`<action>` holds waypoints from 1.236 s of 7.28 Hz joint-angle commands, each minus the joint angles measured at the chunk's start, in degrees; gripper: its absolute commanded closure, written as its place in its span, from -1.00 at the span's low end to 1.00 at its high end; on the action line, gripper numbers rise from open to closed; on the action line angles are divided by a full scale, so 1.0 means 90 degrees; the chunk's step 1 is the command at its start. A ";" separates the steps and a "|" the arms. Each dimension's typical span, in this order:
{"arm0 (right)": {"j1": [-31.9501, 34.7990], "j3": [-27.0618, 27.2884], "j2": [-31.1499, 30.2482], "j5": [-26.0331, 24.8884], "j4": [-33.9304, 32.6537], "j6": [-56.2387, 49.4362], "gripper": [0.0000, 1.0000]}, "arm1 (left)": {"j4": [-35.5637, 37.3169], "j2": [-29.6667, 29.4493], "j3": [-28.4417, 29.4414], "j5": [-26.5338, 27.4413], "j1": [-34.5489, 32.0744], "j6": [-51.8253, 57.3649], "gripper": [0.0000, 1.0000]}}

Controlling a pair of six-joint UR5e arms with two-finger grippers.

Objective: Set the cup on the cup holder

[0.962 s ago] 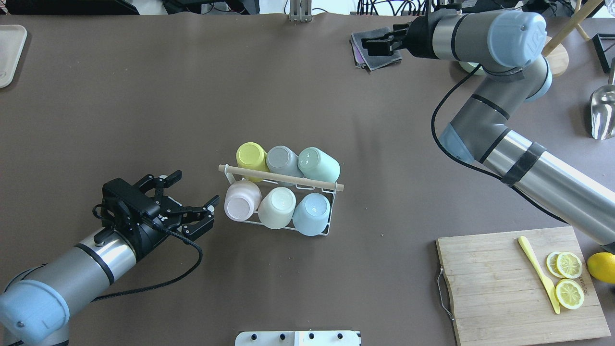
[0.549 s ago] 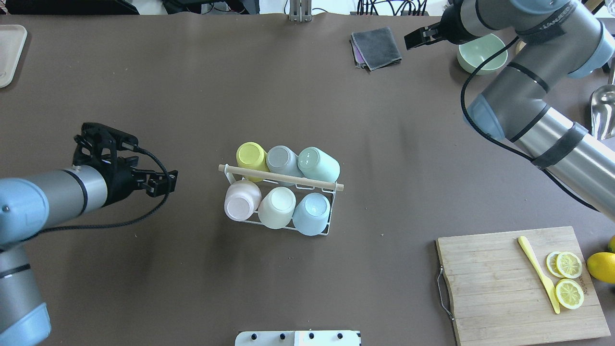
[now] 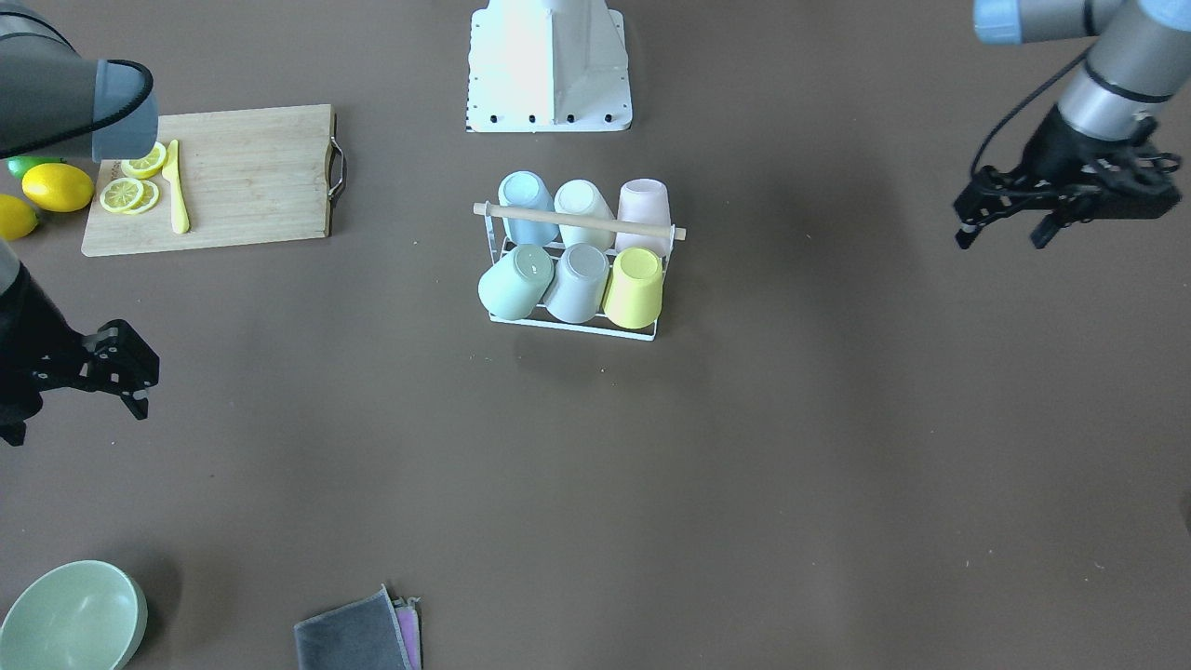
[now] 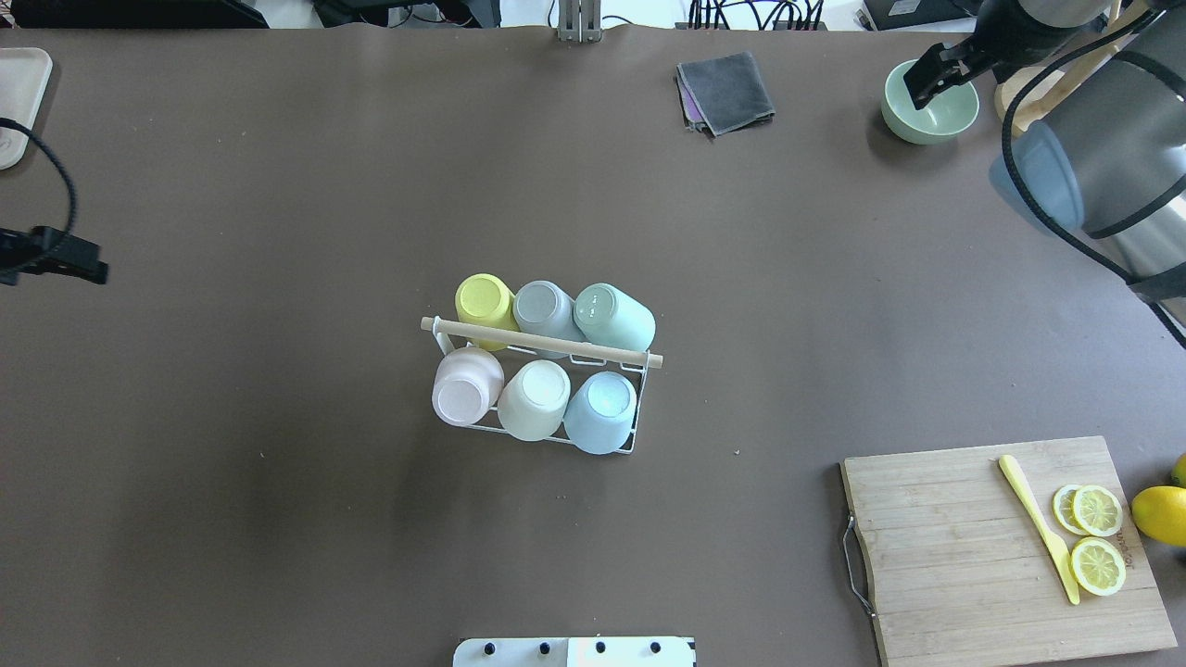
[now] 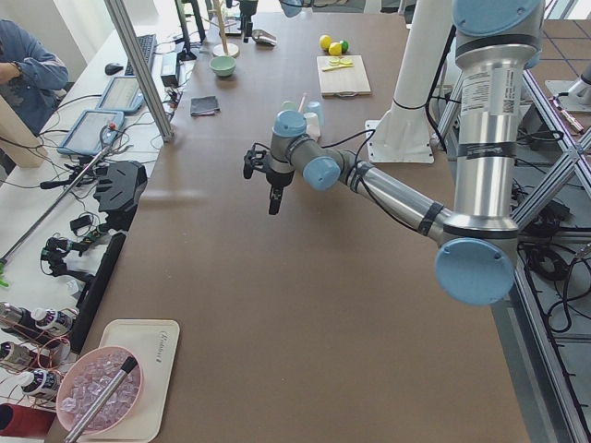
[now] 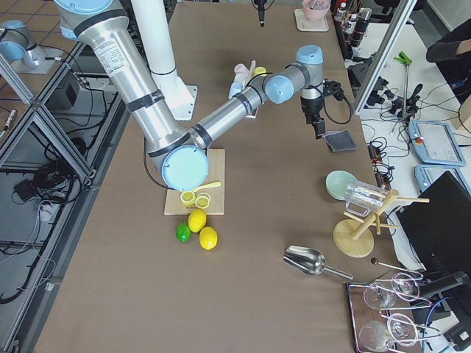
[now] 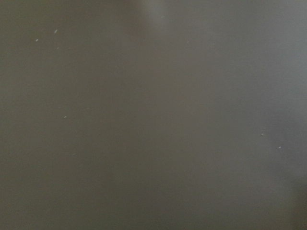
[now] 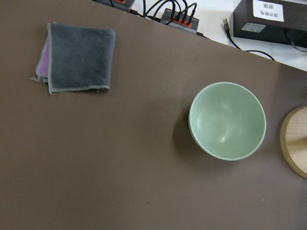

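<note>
The cup holder, a white wire rack with a wooden dowel handle [image 4: 639, 357], stands mid-table and also shows in the front view [image 3: 582, 221]. Several cups sit upside down on its prongs: yellow [image 4: 485, 301], grey [image 4: 547, 308], mint [image 4: 611, 317], pink [image 4: 466, 386], cream [image 4: 536, 398], blue [image 4: 602, 408]. My left gripper [image 3: 1003, 233] is open and empty, far to the rack's left near the table's edge [image 4: 83, 270]. My right gripper [image 3: 135, 381] is open and empty, far from the rack, above the far right corner [image 4: 927, 85].
A green bowl [image 4: 954, 116] [image 8: 227, 120] sits under my right gripper, with a folded grey cloth [image 4: 725, 90] beside it. A cutting board [image 4: 945, 537] with a yellow knife, lemon slices and lemons lies front right. A pale tray [image 4: 18, 102] is at far left.
Both arms have swung away from the rack. My left gripper moved left to the table's edge; my right gripper moved right, from over the cloth to over the bowl.
</note>
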 commanded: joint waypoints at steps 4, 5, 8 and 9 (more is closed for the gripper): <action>0.1795 -0.0127 -0.2252 0.1606 -0.0439 -0.1859 -1.00 | 0.1851 0.0845 0.1518 -0.1259 -0.3119 0.5169 -0.98; 0.2156 -0.0245 -0.2429 0.1996 -0.0419 -0.2023 -1.00 | 0.1841 0.0690 0.1812 -0.1427 -0.3129 0.5180 -0.98; 0.2598 -0.0216 -0.2946 0.1991 -0.0409 -0.3148 -1.00 | 0.1870 0.0766 0.1786 -0.1389 -0.3119 0.5171 -0.98; 0.2744 -0.0159 -0.3228 0.2010 -0.0400 -0.3148 -1.00 | 0.1880 0.0767 0.1650 -0.1370 -0.3129 0.5171 -0.98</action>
